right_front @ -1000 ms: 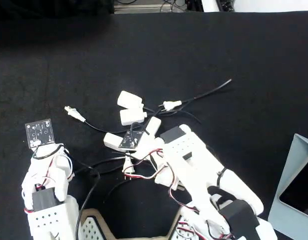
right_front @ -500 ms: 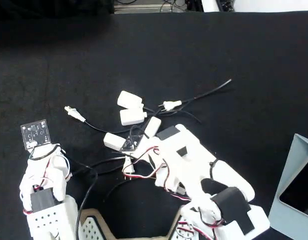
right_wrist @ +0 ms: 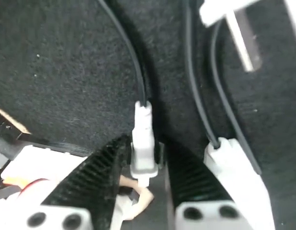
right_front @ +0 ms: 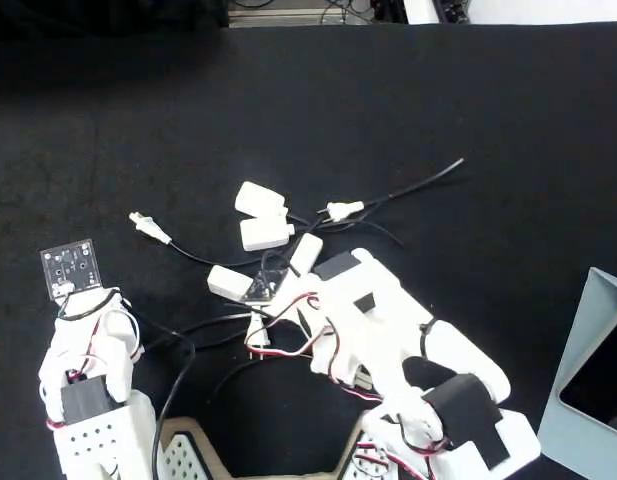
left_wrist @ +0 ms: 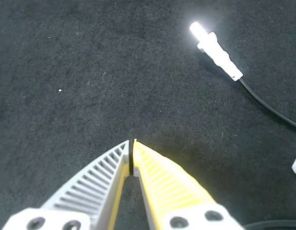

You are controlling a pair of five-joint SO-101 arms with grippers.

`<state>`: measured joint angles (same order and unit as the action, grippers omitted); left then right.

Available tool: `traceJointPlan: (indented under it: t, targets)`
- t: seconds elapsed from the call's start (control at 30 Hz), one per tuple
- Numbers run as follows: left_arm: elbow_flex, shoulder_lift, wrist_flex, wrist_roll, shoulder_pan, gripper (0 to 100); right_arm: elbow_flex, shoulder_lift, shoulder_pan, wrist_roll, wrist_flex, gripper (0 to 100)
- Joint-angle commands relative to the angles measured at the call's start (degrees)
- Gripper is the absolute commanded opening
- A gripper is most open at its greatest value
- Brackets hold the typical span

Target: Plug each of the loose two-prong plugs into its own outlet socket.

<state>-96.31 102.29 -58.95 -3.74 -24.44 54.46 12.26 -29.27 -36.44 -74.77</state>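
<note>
Slanting up and to the left from its base at the near table edge, right arm [right_front: 388, 320] is folded low, its wrist ending over the near side of the socket cluster. In the right wrist view, right gripper [right_wrist: 144, 146] has its two black ribbed fingers [right_wrist: 107, 167] pressed against either side of a white plug [right_wrist: 143, 155]. The plug stands lengthwise between them, close over the black table [right_front: 488, 120]. The plug's black cord [right_wrist: 131, 57] runs away from the gripper across the cloth. Just beside the far finger sits another white cord end [right_wrist: 234, 165], with two black leads going into it.

Left arm [right_front: 93, 370] is bunched near its own base at the near left corner, well apart from the cluster. Left gripper [left_wrist: 132, 146] is pressed together, grey finger against yellow, with nothing between them, tips pointed at bare cloth.

Loose plug [left_wrist: 215, 50] lies on the cloth ahead of the left gripper and off to one side, not touching it; in the high view [right_front: 148, 226] it is left of the cluster. Second loose plug [right_front: 343, 210] lies right of the cluster. White socket blocks [right_front: 260, 198] are grouped mid-table, four countable.

Grey bin [right_front: 588, 380] stands at the right edge.
</note>
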Motion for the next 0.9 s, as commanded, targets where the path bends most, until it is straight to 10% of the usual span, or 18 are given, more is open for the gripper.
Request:
traceJointPlan:
  t: [0.0,0.87]
  targets:
    - [-1.2,0.2,-0.8,-0.4,-0.4,3,-5.1,0.0,-0.8,0.9,-1.0,8.9]
    - [-1.2,0.1,-0.8,-0.4,-0.4,3,-4.8,-0.7,-0.5,-1.1,-3.3,6.7]
